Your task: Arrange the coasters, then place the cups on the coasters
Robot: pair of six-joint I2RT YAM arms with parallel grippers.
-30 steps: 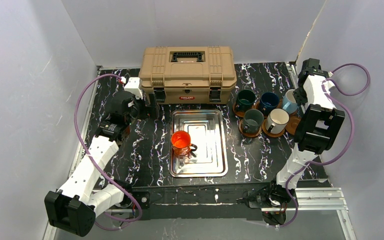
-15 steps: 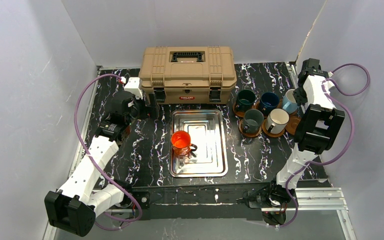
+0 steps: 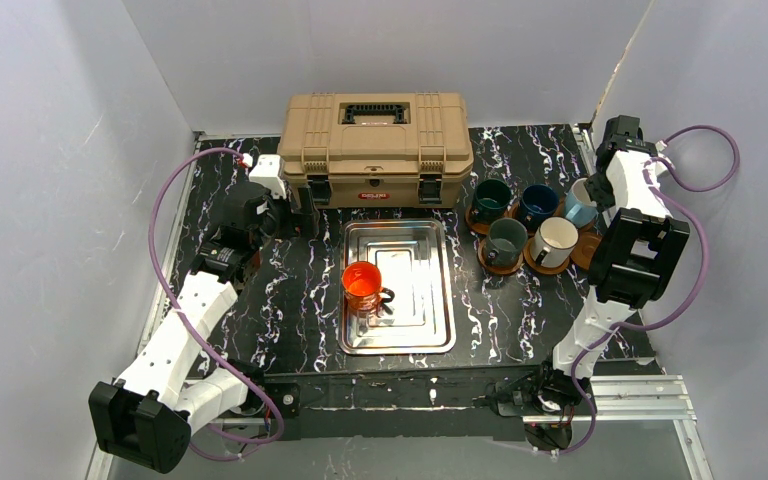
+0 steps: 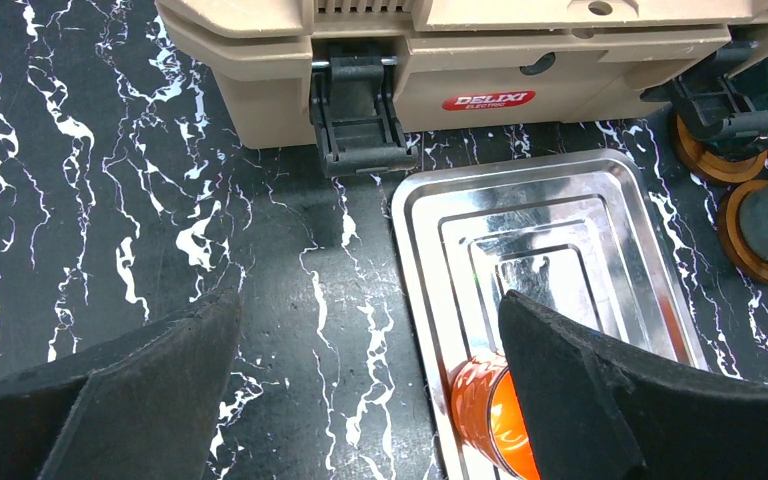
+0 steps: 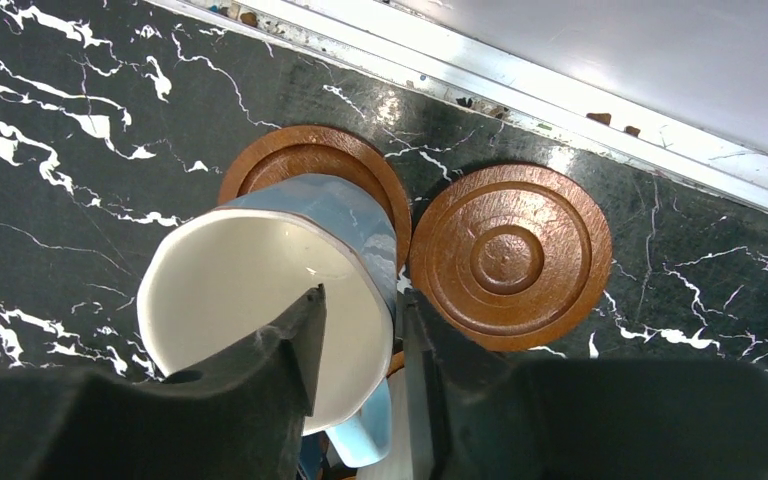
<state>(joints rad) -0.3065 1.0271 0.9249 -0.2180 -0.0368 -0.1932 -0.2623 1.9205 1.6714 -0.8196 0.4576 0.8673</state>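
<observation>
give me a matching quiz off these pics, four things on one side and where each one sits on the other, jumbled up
Things
1. glossy orange cup
2. light blue ceramic cup
3. bare round brown grooved coaster
4. tan plastic toolbox

Places
A. far side of the black marbled table, behind the tray
B. on another brown coaster, its wall between the fingers of the right end effector
C. on the shiny rectangular steel tray
D. beside the blue cup's coaster, nothing on it

Pairs: 1-C, 2-B, 3-D, 4-A
</observation>
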